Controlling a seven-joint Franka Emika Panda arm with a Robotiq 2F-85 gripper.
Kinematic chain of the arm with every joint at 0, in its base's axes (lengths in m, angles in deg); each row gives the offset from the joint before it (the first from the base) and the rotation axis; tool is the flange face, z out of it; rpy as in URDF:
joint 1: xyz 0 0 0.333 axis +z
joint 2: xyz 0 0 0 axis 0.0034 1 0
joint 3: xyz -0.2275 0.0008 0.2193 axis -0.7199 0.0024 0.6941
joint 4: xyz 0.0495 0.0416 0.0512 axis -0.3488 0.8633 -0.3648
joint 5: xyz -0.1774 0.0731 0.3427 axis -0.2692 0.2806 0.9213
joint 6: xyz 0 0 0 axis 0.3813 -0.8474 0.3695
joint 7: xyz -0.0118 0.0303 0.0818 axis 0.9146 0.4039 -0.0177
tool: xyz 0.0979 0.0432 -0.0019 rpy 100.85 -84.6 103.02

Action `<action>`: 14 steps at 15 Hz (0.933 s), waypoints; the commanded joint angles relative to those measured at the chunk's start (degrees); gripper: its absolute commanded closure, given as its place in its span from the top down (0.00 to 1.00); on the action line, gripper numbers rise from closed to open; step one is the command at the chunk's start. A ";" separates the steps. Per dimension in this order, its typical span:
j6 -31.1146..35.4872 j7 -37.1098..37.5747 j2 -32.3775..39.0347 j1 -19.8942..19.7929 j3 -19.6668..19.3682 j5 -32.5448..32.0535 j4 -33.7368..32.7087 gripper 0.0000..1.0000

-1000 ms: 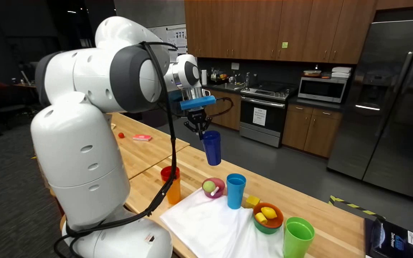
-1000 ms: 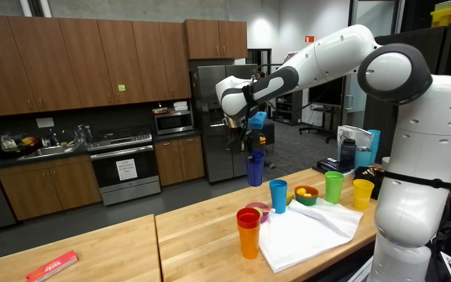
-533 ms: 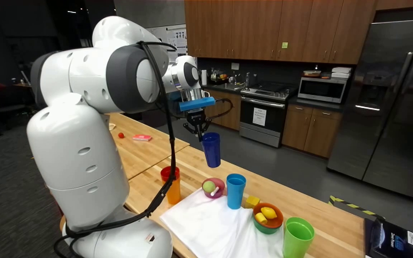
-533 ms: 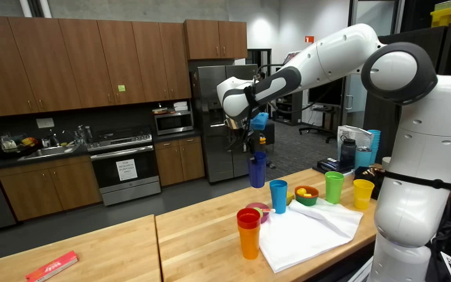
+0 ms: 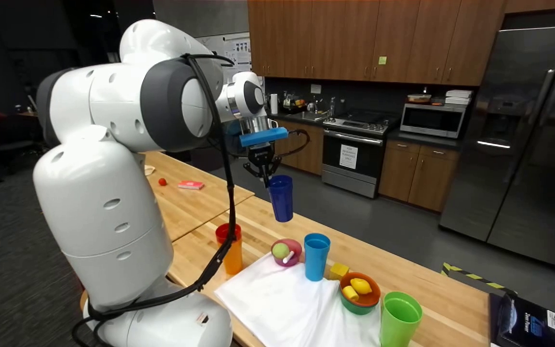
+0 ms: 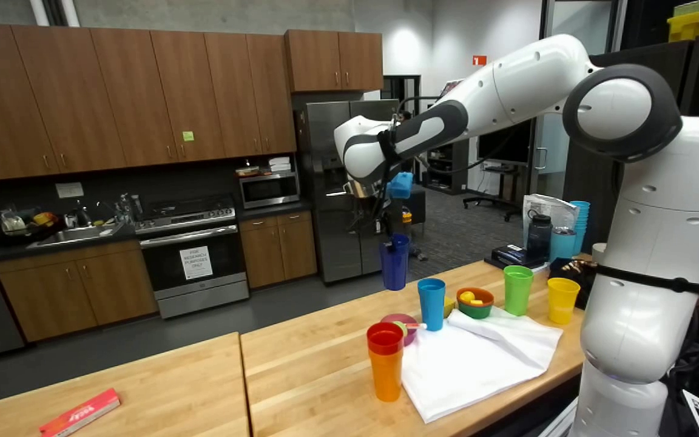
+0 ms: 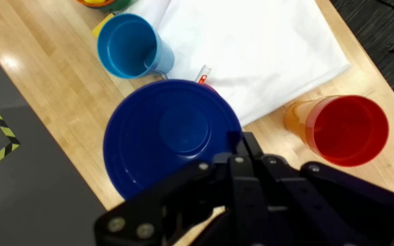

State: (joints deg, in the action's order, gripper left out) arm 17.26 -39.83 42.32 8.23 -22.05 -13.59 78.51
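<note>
Pinching the dark blue cup (image 7: 169,136) by its rim with the gripper (image 7: 242,141). Held roughly upright, clear of the worktop (image 6: 301,358), seemingly between its long edges, though hard to place exactly. Flanked below by the light blue cup (image 5: 316,260) and, nearer the robot-side edge, the red cup (image 6: 385,338) nested in the orange cup (image 6: 386,377).

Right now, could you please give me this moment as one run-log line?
gripper: closed on wall of dark blue cup; cup: held clear of wooden table; nearby: light blue cup, white cloth
</note>
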 commanded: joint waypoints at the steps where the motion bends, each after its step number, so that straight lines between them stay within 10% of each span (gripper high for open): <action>1: -1.83 -10.74 -6.36 1.42 0.10 1.28 0.06 0.01; 14: -15.88 -35.75 -15.59 6.71 0.13 4.29 -1.05 0.01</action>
State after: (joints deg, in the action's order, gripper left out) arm 4.27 -73.84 27.46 14.00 -22.03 -10.30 76.93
